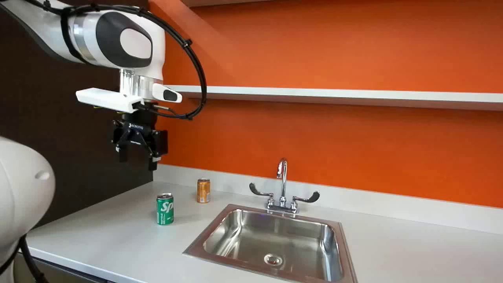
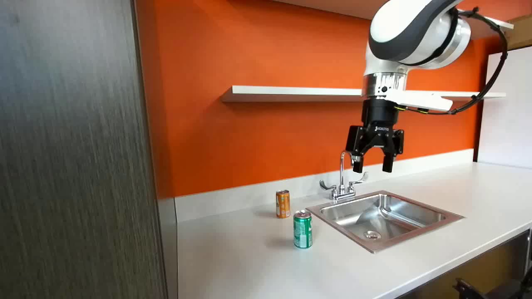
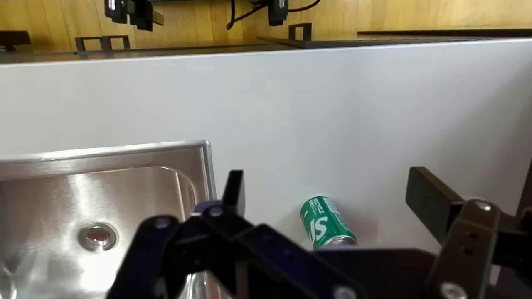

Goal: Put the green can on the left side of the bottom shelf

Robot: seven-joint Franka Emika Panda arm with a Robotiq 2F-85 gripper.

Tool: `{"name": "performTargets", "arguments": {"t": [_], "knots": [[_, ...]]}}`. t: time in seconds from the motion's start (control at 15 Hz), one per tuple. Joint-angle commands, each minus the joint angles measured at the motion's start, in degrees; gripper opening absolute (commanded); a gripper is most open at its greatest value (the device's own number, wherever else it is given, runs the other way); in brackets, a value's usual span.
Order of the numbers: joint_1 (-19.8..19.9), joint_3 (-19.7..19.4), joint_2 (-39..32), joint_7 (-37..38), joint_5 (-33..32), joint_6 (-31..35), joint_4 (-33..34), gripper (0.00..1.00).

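The green can (image 1: 165, 210) stands upright on the white countertop, left of the sink in an exterior view; it also shows in an exterior view (image 2: 302, 230). In the wrist view the green can (image 3: 326, 220) appears between the finger lines, its top partly hidden by the gripper body. My gripper (image 1: 138, 161) is open and empty, well above the countertop and the can; it also shows in an exterior view (image 2: 373, 168) and in the wrist view (image 3: 330, 191). The bottom shelf (image 1: 334, 93) is a long white board on the orange wall, also in an exterior view (image 2: 291, 91), partly behind the arm.
A small orange-brown can (image 1: 203, 190) stands behind the green can near the backsplash. The steel sink (image 1: 208, 232) and faucet (image 1: 283, 184) lie to its right. A dark panel (image 2: 75, 145) closes the counter's end. Another shelf (image 2: 332, 6) hangs above.
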State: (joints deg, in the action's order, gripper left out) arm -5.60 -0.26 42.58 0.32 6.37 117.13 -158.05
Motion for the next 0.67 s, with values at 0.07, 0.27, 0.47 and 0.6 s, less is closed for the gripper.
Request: {"name": "performTargets", "arguments": {"t": [0.07,0.27,0.47,0.6], "knots": [[0.62,0.55,-0.02,-0.38,0.41,-0.18,0.11,1.00],[0.08,0.37,-0.45,-0.82,1.11,0.68,0.26,1.00],[-0.19,2.04,-2.88,1.12,1.27,4.26,0.65,1.00],[-0.87,3.20,-4.88,1.73,1.48,6.21,0.82,1.00]]}}
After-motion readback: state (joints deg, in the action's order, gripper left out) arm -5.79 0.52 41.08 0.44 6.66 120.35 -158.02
